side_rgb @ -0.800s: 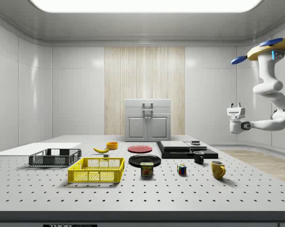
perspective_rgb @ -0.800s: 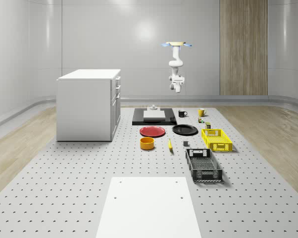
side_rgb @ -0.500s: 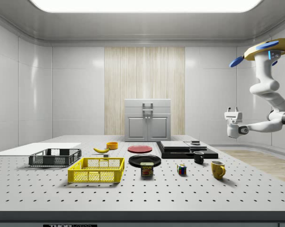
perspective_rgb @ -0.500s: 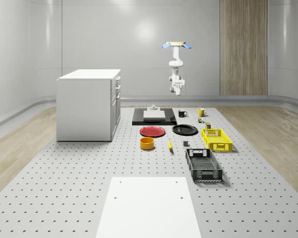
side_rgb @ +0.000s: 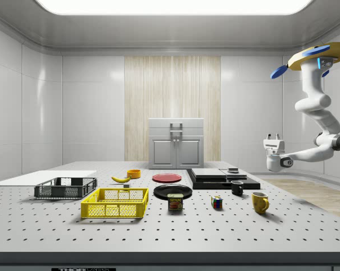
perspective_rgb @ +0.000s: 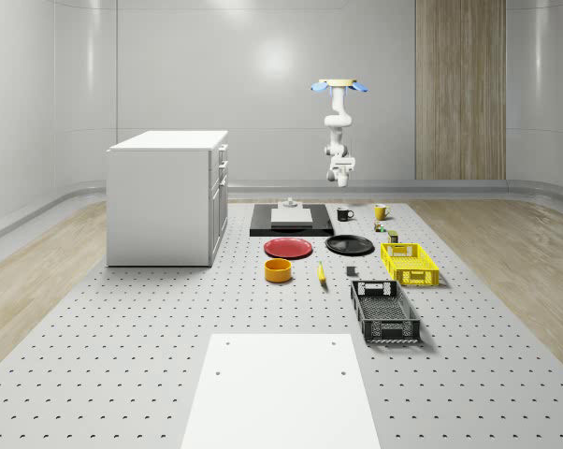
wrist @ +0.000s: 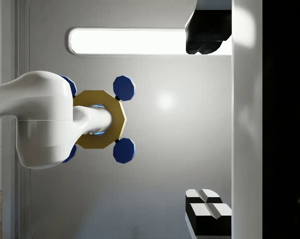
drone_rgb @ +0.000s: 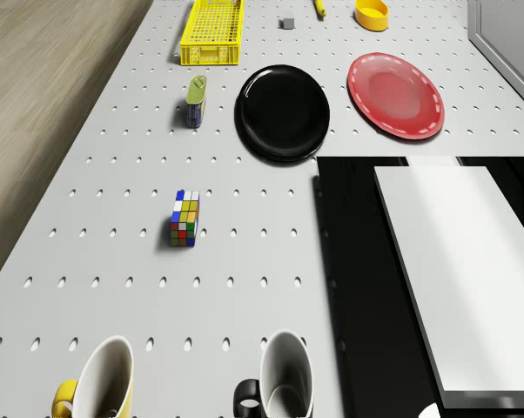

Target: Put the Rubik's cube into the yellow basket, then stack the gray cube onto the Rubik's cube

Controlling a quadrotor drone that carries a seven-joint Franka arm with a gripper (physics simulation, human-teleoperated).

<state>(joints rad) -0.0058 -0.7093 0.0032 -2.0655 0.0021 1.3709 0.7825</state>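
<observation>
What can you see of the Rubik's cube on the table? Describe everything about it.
The Rubik's cube is a small cube with faces split into coloured squares: blue, white, yellow, green, red and orange. It sits flat on the perforated grey table, touching nothing else. It stands apart from the spam can and the yellow mug, between them in the side view, and outside the yellow basket.
</observation>
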